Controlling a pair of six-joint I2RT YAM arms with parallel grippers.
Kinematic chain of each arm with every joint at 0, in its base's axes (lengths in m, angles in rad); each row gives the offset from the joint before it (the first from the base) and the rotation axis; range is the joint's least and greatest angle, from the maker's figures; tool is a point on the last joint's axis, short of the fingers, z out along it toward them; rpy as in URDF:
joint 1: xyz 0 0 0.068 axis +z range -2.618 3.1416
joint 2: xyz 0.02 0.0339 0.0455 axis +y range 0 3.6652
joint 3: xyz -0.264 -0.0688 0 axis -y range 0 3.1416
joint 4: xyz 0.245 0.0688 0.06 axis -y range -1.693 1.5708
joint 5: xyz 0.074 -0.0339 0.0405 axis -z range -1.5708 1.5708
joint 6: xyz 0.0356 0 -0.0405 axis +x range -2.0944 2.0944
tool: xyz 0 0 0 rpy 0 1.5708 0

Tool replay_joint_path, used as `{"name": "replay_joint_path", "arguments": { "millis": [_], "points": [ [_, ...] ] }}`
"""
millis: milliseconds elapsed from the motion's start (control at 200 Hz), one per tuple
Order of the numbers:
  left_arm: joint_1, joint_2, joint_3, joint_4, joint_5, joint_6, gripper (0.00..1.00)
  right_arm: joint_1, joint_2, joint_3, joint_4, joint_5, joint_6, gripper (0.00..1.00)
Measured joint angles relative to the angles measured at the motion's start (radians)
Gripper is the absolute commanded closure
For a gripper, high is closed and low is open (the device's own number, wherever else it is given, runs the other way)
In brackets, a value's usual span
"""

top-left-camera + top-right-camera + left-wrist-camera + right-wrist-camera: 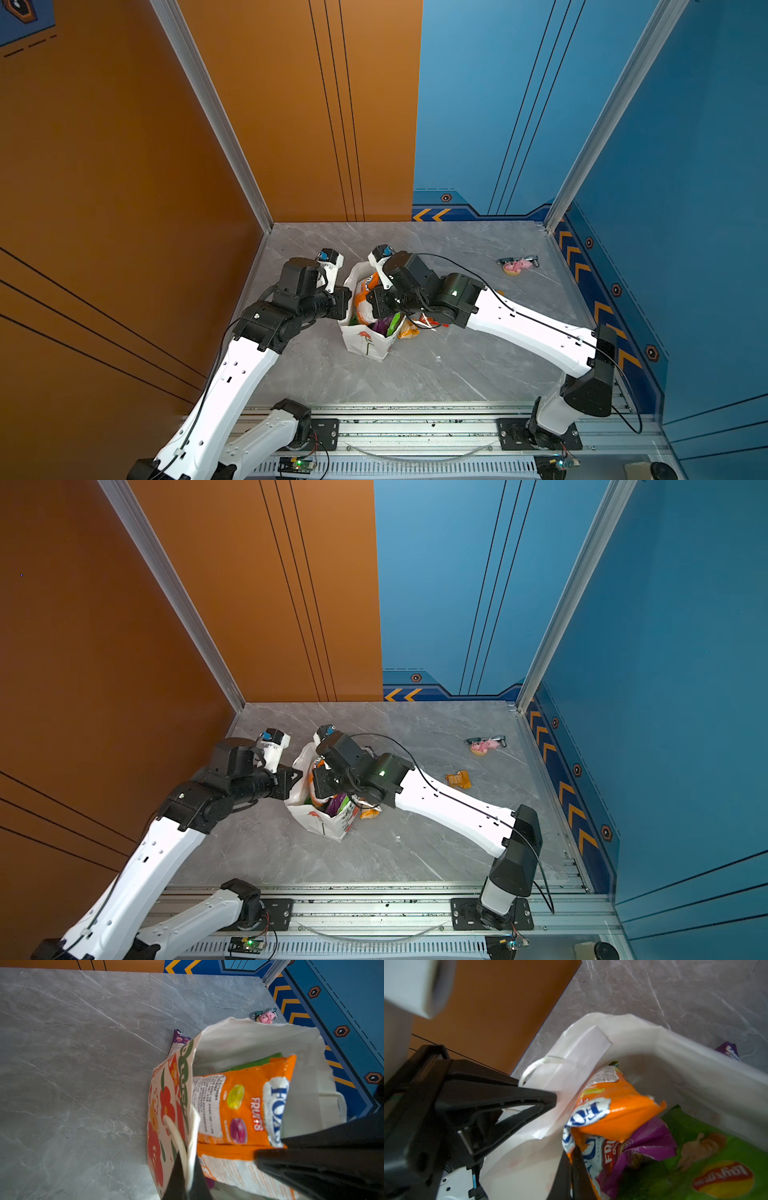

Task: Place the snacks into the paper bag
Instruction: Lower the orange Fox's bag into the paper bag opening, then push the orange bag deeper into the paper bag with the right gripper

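Tearing or tipping is the risk: the paper bag (365, 340) is pinched at its rim by the closed left end effector (187, 1159), while the orange packet (618, 1113) is gripped inside it by the right end effector (574, 1153); if the packet is not released before withdrawal, both could be dragged over

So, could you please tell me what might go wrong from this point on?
1. The right gripper is shut on the orange packet at the mouth of the paper bag; withdrawing could drag the packet back out.
2. The left gripper pinches the bag's rim: a tug could tip or tear it.
3. The purple packet lying outside by the bag could be overlooked.
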Motion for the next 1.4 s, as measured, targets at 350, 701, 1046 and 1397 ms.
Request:
{"name": "replay_joint_path", "arguments": {
  "millis": [350, 701, 1046, 1397],
  "points": [
    [0.023, -0.033, -0.022, 0.002, 0.006, -0.001, 1.0, 0.045, 0.063, 0.079, -0.037, 0.037, 0.023, 1.0],
    [0.039, -0.068, -0.058, 0.013, 0.028, -0.002, 1.0, 0.043, 0.093, 0.045, -0.027, 0.093, 0.002, 1.0],
    [0.039, -0.087, -0.071, 0.027, 0.054, -0.005, 1.0, 0.064, 0.092, 0.046, -0.035, 0.104, -0.048, 1.0],
    [0.053, -0.131, -0.1, 0.032, 0.071, -0.021, 1.0, 0.069, 0.029, -0.03, -0.02, 0.035, -0.1, 1.0]
  ]
}}
